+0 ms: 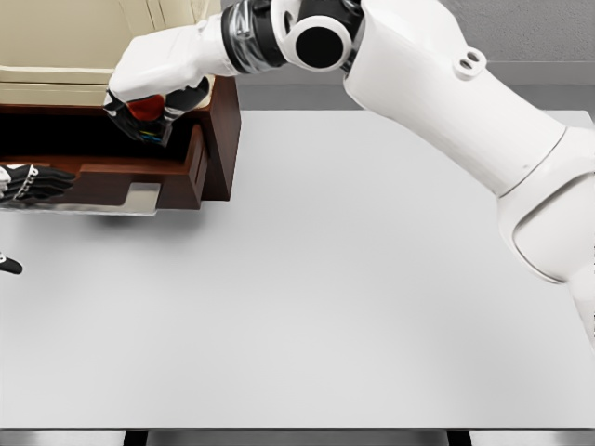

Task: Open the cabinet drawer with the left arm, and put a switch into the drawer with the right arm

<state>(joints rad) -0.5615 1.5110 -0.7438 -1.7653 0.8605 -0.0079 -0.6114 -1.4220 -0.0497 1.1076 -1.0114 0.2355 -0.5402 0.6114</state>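
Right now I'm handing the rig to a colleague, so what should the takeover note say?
Right hand: fingers shut on the switch, a red-topped item held over the open drawer.
Left hand: at the picture's left edge, by the drawer front; its grip is unclear.
Cabinet: at the table's far left corner.
Done: drawer opened, switch carried over it.
Left: lower the switch in, release, withdraw.
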